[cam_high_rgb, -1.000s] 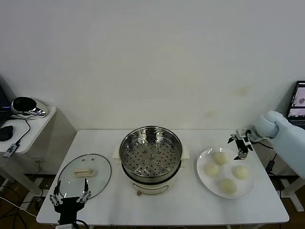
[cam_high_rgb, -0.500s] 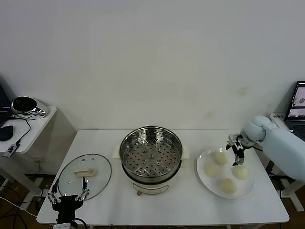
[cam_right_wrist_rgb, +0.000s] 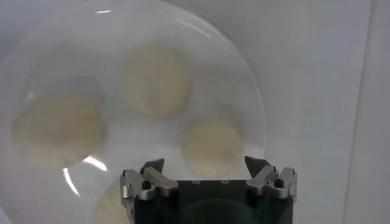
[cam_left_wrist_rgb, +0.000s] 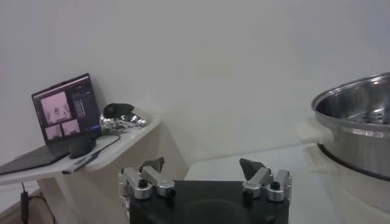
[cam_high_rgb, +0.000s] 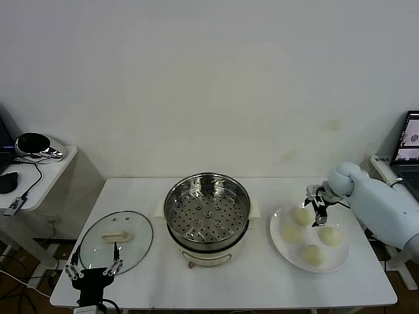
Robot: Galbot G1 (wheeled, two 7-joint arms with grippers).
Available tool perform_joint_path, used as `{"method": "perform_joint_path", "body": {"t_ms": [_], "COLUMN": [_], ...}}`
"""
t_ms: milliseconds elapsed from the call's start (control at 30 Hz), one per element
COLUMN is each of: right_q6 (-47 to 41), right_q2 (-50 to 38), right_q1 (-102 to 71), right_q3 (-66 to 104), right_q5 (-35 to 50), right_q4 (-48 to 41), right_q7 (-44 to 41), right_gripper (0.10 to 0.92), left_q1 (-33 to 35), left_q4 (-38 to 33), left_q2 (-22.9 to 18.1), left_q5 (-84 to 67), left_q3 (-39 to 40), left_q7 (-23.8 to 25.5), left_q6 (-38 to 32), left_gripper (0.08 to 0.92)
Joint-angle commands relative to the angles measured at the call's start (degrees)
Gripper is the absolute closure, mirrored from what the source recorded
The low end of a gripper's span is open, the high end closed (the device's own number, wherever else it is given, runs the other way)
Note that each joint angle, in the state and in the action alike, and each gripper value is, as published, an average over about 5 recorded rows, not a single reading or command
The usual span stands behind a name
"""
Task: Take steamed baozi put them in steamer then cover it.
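A plain white wall stood behind a white rectangular worktop (cam_high_rgb: 262, 281). On its right side, four smooth cream-white round steamed baozi (cam_high_rgb: 314, 254) lay on a flat white round plate (cam_high_rgb: 281, 245), none of them in the pot. The right gripper (cam_high_rgb: 319, 208) hung over the far part of that plate, between the two rear buns, its fingers spread wide and holding nothing; in the right wrist view the nearest bun (cam_right_wrist_rgb: 212, 144) sat just ahead of the gap between the fingers.

At the middle of the worktop stood the round shiny stainless-steel steamer (cam_high_rgb: 207, 216) on its cream-white base, uncovered, its perforated tray bare. To the left of it, well apart, the round transparent glass cover (cam_high_rgb: 116, 238) with a cream oblong handle lay flat on the worktop.

The left gripper (cam_high_rgb: 95, 271) waited at the near left corner, just beside the cover's near rim, fingers likewise spread and empty. A small white side table (cam_high_rgb: 46, 173) with a dark laptop (cam_left_wrist_rgb: 61, 122) stood farther left.
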Motion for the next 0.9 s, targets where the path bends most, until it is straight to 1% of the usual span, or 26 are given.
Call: {"method": "perform_joint_path", "body": {"t_ms": [33,300,567,767,900], "right_q6": [0.12,0.14,0.35,0.52,0.66], "right_q2": [1.89,2.20,2.15,1.77,1.32], "right_q1": [-0.51,-0.95,-1.29,-1.15,-0.78], "right_q3": [0.77,1.46,2.14,2.14,1.93], "right_q5": [-1.17,-2.46,-2.59,-2.27,-1.64], "right_q4": [-2.40,-3.34,-3.28,-2.41,-1.53], "right_q7": [0.73,1.10,1.45,1.19,1.03], "right_gripper": [0.203,0.213,0.277,0.382,0.402], "left_q1": [-0.02,-0.06,0.12,0.41,0.51], "left_q4": [0.07,-0.09,-0.56,-1.03,-1.22], "left_q2": [-0.02,-0.13,-0.17,-0.14,-0.13], "left_q5": [0.01,0.02,0.04,0.04,0.05], "left_q3": [-0.06,0.05,0.27,0.31,0.38], "left_q7": [0.02,-0.03,-0.10,-0.21,-0.25], "left_q6": [-0.04,-0.05,-0.13,-0.19,-0.19], "left_gripper": [0.177,0.177,0.177,0.177,0.177]}}
